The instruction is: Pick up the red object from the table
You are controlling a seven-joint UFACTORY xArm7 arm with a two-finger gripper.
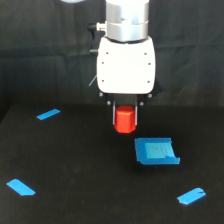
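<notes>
The red object (125, 120) is a small orange-red block held between the two dark fingers (114, 113) of my gripper (125, 118). The white gripper body hangs straight down from the arm at the top centre of the exterior view. The block's lower edge sits just above or on the black table (75, 165); I cannot tell whether it touches. The fingers close against the block's two sides.
A flat patch of blue tape (156, 150) lies on the table just to the lower right of the block. Short blue tape strips lie at the left (48, 114), lower left (20, 187) and lower right (191, 196). A dark curtain hangs behind.
</notes>
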